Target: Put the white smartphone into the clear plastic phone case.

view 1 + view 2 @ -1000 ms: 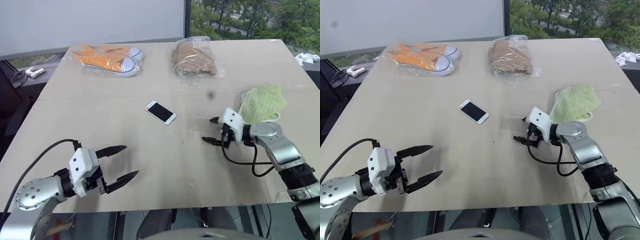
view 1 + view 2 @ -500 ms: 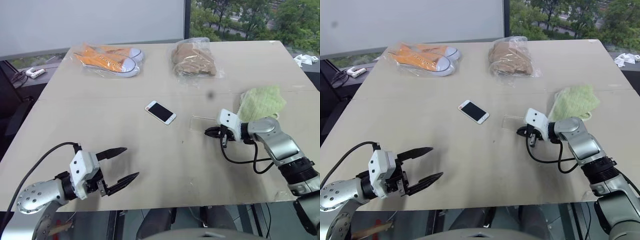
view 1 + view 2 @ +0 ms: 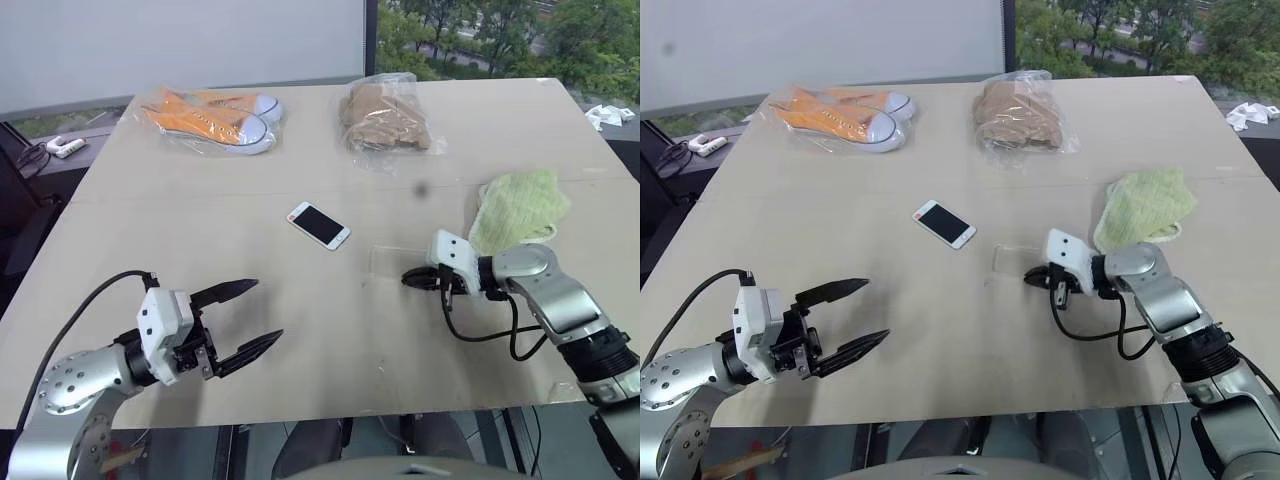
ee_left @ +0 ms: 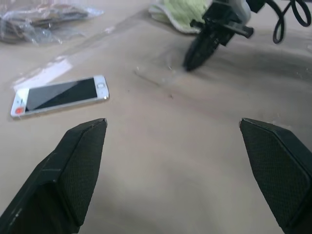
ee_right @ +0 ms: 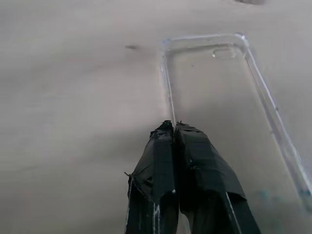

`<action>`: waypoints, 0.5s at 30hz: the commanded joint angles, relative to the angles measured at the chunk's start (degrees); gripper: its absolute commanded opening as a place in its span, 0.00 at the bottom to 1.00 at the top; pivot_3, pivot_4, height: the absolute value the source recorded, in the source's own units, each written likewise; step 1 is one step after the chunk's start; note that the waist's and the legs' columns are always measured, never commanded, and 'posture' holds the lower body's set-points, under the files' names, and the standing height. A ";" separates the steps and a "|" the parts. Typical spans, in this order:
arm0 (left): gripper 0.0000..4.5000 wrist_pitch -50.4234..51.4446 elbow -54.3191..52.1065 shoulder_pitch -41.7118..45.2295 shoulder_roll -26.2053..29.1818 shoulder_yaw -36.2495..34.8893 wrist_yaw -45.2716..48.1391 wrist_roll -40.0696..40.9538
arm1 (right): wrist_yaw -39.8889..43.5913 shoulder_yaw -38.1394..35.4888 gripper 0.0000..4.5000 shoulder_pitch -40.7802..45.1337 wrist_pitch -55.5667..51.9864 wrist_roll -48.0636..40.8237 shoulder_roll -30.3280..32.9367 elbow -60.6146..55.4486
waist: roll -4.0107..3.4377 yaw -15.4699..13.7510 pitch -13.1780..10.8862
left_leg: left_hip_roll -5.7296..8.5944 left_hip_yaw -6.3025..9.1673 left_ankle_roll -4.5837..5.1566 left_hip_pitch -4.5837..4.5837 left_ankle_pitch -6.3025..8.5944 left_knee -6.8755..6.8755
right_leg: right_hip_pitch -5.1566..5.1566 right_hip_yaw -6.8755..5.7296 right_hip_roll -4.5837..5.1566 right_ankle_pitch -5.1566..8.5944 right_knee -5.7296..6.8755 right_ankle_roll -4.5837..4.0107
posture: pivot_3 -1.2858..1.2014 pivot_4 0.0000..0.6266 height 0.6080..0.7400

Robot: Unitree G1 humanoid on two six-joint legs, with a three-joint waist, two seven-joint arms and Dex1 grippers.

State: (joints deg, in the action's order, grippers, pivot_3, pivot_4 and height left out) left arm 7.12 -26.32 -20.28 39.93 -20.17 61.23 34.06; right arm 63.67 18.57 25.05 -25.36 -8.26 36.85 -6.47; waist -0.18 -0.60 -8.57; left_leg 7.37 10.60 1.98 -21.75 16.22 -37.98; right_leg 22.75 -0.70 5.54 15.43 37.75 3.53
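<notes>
The white smartphone (image 3: 319, 225) lies screen up, flat on the beige table, near its middle. To its right lies the clear plastic phone case (image 5: 219, 97), a faint outline (image 3: 388, 262) on the tabletop. My right gripper (image 3: 408, 279) points left, low over the table, and is shut on the case's long near rim; the wrist view shows that rim running in between the closed fingertips (image 5: 165, 131). At the front left my left gripper (image 3: 265, 312) hovers open with nothing in it, facing the phone (image 4: 61, 95) and the case (image 4: 156, 73).
At the table's back lie orange sneakers in a plastic bag (image 3: 215, 118) and a brown bundle in a clear bag (image 3: 385, 115). A green cloth (image 3: 520, 208) lies just behind my right arm. A white power strip (image 3: 65, 146) sits beyond the table's left edge.
My right gripper went from open to shut on the case's rim and moved toward the front and left, dragging the case with it. The left gripper stayed open and almost still.
</notes>
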 commanded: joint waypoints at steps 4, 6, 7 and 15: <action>1.00 0.41 -1.52 0.39 1.17 -1.29 1.15 2.09 | 2.24 2.61 0.00 -1.60 -4.64 -2.93 0.49 -10.64 | 0.02 -0.19 -0.01 | 0.00 0.00 0.00 -0.01 0.00 0.00 | -0.01 0.00 0.00 0.00 -0.01 0.00 | 0.52 0.24 1.00; 1.00 0.53 -1.71 0.35 1.22 -1.26 1.17 2.21 | 2.34 3.19 0.00 -2.49 -6.03 -3.73 0.52 -12.86 | 0.03 -0.21 -0.02 | 0.00 0.00 0.00 -0.01 0.00 0.00 | -0.01 0.00 0.00 0.00 -0.02 0.00 | 0.52 0.24 1.00; 1.00 0.57 -1.74 0.31 1.24 -1.25 1.22 2.24 | 2.04 3.35 0.00 -2.80 -6.73 -3.87 0.42 -13.60 | 0.03 -0.22 -0.02 | 0.00 0.00 0.00 0.00 0.00 0.00 | -0.01 0.00 0.00 0.00 -0.01 0.00 | 0.52 0.24 1.00; 1.00 0.73 -1.65 0.04 1.64 -0.89 1.99 1.93 | -1.55 2.90 0.33 -2.17 -5.76 -1.74 -0.43 -11.55 | 0.04 -0.21 -0.03 | 0.00 0.00 0.00 0.00 0.00 0.00 | 0.00 -0.01 -0.01 0.00 0.00 0.00 | 0.52 0.24 1.00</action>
State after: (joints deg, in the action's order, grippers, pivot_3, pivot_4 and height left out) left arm 8.13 -26.33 -20.27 40.92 -20.19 62.76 35.28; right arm 62.42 22.66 22.03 -32.08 -9.44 36.75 -17.13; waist -0.14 -0.81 -8.60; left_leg 7.36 10.60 1.98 -21.75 16.22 -37.98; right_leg 22.75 -0.71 5.53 15.43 37.75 3.53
